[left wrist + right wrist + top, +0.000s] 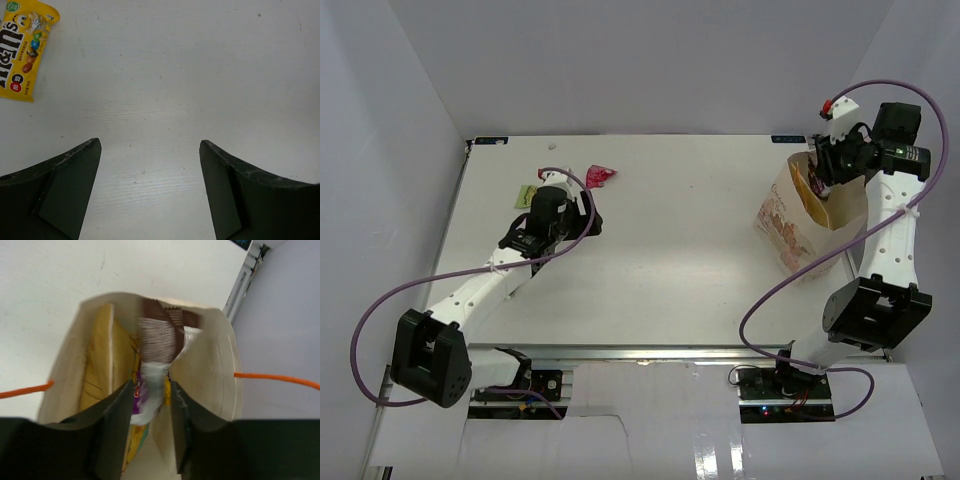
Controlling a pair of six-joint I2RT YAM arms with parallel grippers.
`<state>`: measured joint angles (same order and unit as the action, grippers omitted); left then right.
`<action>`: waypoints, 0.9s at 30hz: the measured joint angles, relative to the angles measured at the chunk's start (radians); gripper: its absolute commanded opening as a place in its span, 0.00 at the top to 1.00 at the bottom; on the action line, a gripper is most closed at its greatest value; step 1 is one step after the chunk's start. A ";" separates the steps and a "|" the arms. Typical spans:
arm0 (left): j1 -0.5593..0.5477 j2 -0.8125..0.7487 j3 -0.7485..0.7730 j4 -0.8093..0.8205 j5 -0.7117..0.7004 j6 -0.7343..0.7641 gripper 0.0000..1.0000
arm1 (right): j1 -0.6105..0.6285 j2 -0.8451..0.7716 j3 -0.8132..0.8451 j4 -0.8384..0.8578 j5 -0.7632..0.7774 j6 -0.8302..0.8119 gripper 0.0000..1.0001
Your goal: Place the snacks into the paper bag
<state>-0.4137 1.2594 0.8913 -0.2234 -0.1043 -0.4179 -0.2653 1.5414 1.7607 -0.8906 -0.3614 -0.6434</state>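
The paper bag (pixel 790 230) stands at the right side of the table. My right gripper (pixel 151 387) hangs over the bag's mouth (pixel 817 175), jaws parted. A blurred brown-and-white snack (pixel 157 342) hangs loose between the fingers, inside the bag. A tan chip bag (pixel 100 355) and a yellow pack (pixel 134 442) lie inside too. My left gripper (pixel 150 150) is open well over bare table (pixel 582 215). A yellow candy pack (pixel 22 50) lies ahead to its left. A pink wrapper (pixel 600 176) and a yellow-green packet (pixel 527 192) lie near it.
The white table (pixel 670 250) ends at the back wall and side walls. A metal rail (pixel 245 280) runs along the table edge right beside the bag. Purple cables (pixel 380 310) loop beside both arms.
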 measured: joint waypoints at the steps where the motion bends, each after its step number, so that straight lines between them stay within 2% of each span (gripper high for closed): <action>1: 0.002 0.000 0.000 0.005 0.000 0.000 0.09 | -0.003 0.005 -0.011 -0.002 0.014 -0.006 0.38; 3: 0.012 0.005 0.000 0.013 0.006 -0.002 0.08 | -0.008 0.006 -0.031 -0.009 0.045 -0.019 0.27; 5: 0.038 0.027 0.008 0.008 0.025 -0.019 0.09 | -0.010 0.006 -0.035 -0.013 0.060 -0.031 0.23; 11: 0.190 0.209 0.151 -0.082 0.111 -0.056 0.10 | -0.017 0.006 0.013 -0.032 0.016 -0.021 0.21; 14: 0.233 0.311 0.254 -0.132 0.092 -0.034 0.10 | -0.023 0.001 0.104 -0.035 -0.098 -0.013 0.19; 17: 0.241 0.419 0.368 -0.170 0.032 0.010 0.12 | -0.024 -0.040 0.128 -0.018 -0.257 -0.007 0.19; 22: 0.241 0.601 0.503 -0.194 -0.073 0.104 0.18 | 0.036 -0.121 0.032 0.011 -0.450 0.023 0.19; 27: 0.241 0.768 0.602 -0.246 -0.148 0.175 0.22 | 0.095 -0.119 -0.086 0.030 -0.531 0.058 0.18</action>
<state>-0.1730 2.0270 1.4933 -0.4694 -0.2520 -0.2428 -0.1703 1.4220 1.6745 -0.8608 -0.8928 -0.5850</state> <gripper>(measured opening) 0.786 0.813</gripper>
